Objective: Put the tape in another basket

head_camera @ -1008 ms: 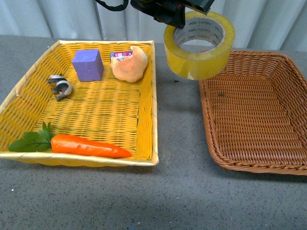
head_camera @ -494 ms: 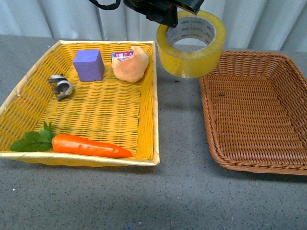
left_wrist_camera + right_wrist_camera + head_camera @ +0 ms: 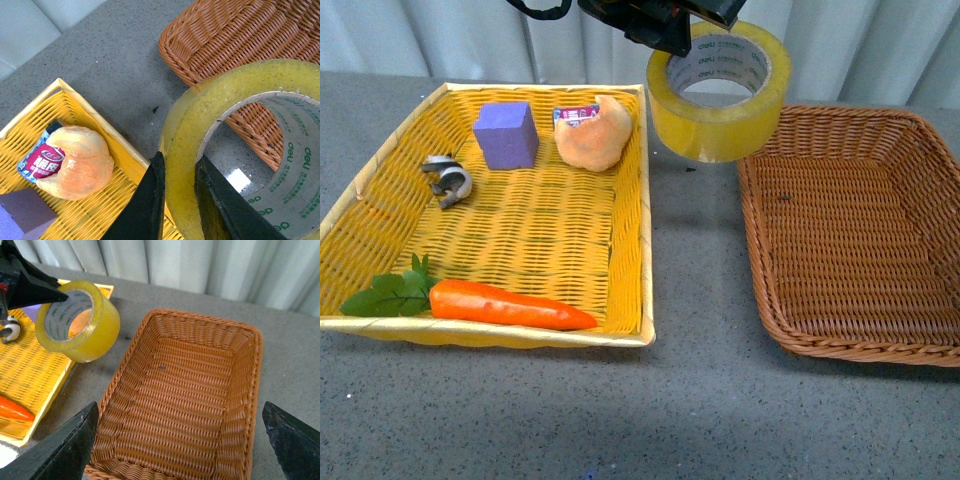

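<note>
My left gripper (image 3: 675, 35) is shut on the wall of the tape (image 3: 718, 105), a wide translucent yellow roll with a white printed core. It holds the roll in the air above the grey gap between the two baskets, at the far left corner of the brown wicker basket (image 3: 910, 340). In the left wrist view the black fingers (image 3: 150, 200) pinch the tape's (image 3: 180, 150) wall, one outside and one inside the ring. The right wrist view shows the tape (image 3: 97, 327) left of the empty brown basket (image 3: 130, 360). My right gripper (image 3: 180, 440) is open above that basket.
A bright yellow woven basket (image 3: 640, 200) on the left holds a purple cube (image 3: 506, 134), a bread roll with a red wrapper (image 3: 592, 132), a small grey-and-white clip (image 3: 446, 180) and a carrot with green leaves (image 3: 505, 305). Grey tabletop (image 3: 700, 280) lies between the baskets.
The tape and my left gripper shifted slightly left and away over the first half second, then held still. My right gripper moved sideways and turned; nothing else moved.
</note>
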Motion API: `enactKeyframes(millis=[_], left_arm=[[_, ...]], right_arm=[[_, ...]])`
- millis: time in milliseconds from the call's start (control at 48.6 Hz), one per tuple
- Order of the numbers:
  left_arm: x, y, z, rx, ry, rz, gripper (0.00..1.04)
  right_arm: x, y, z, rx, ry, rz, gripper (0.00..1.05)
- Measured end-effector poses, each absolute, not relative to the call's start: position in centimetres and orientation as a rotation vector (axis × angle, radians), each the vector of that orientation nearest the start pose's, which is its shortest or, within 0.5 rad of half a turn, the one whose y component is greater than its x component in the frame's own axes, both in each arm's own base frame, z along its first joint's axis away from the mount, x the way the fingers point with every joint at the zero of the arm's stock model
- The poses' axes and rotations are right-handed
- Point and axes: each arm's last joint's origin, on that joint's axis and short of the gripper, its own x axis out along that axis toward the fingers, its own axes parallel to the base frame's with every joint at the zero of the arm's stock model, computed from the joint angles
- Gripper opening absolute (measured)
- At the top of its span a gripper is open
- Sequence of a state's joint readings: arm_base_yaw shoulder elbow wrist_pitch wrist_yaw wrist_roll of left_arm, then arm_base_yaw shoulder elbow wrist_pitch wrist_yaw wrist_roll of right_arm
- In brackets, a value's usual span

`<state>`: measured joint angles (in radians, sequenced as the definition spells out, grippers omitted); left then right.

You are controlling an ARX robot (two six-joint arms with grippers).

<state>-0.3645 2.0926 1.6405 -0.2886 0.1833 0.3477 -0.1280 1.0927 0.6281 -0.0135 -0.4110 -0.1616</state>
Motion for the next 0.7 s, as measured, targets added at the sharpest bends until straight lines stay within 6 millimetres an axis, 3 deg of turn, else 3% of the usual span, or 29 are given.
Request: enactKeyframes(millis=[103, 206, 700], left_arm=[[43.6, -17.2, 21.4, 0.391, 0.649, -0.649, 0.14], [43.6, -17.3, 21.4, 0.391, 0.649, -0.652, 0.14], [43.6, -17.3, 21.4, 0.391, 0.649, -0.649, 0.14]], right_arm=[[27.1, -1.7, 24.4, -0.039, 0.549, 0.346, 0.96], [30.1, -1.1, 24.5, -0.074, 0.6, 0.371, 0.96], [37.5, 4.5, 22.4, -0.179, 0.705, 0.534, 0.96]])
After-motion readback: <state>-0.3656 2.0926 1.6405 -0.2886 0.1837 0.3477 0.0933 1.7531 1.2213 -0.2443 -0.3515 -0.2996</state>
